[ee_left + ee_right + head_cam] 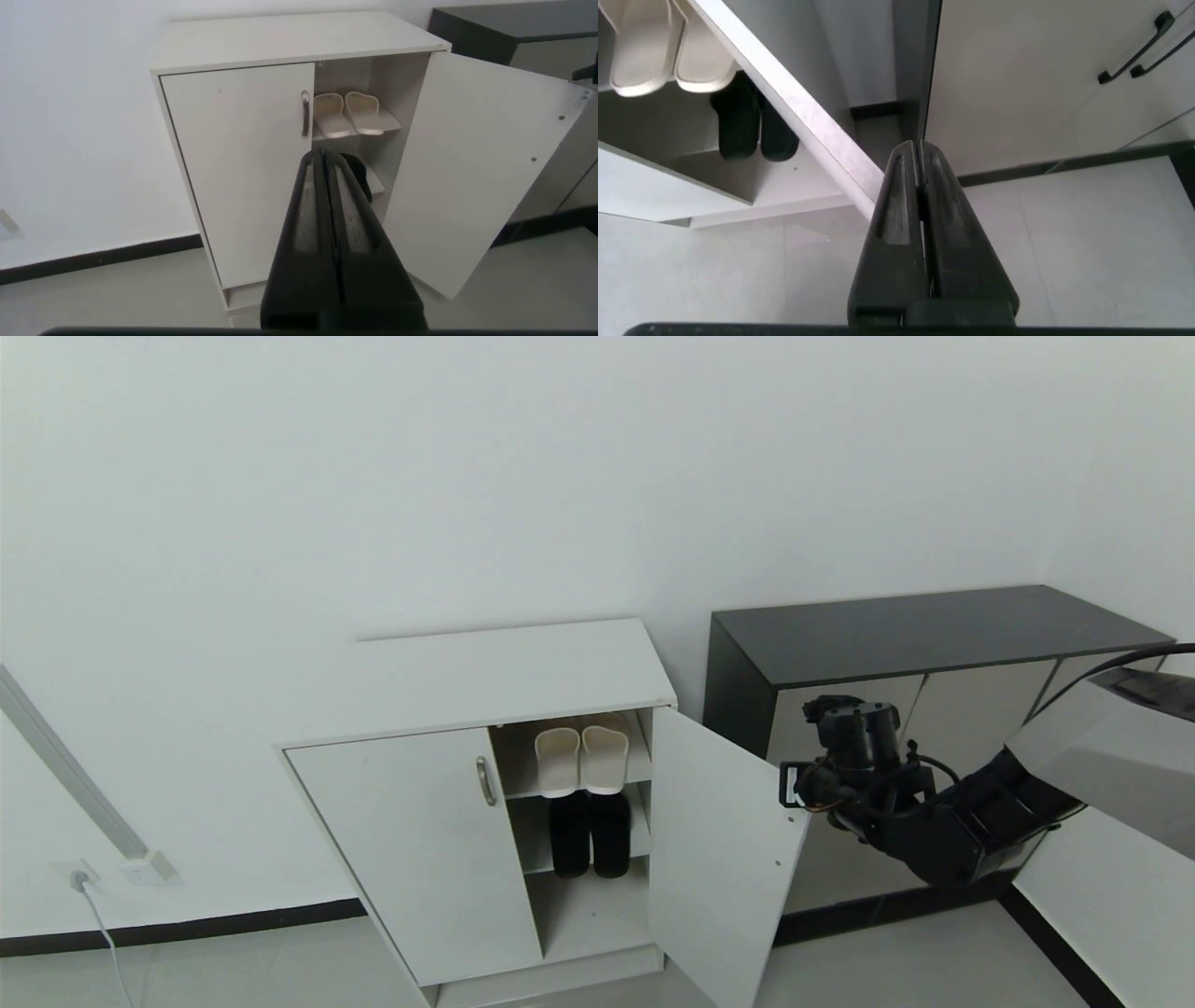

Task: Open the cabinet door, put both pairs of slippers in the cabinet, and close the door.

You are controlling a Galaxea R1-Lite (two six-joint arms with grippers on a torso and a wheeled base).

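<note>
Left gripper [324, 157] fingers pressed together, empty, held before white wooden cabinet [420, 859]. Right gripper [792, 786] likewise closed, empty, seemingly touching free edge of open right door [724, 859]. Inside: beige foam slippers [581, 761] on top shelf, black slippers [590, 835] on shelf below.

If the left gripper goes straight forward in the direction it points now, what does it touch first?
Probably the black slippers: the shut left gripper points into the open half of the cabinet, close beside the closed door. Depth is unclear.
</note>
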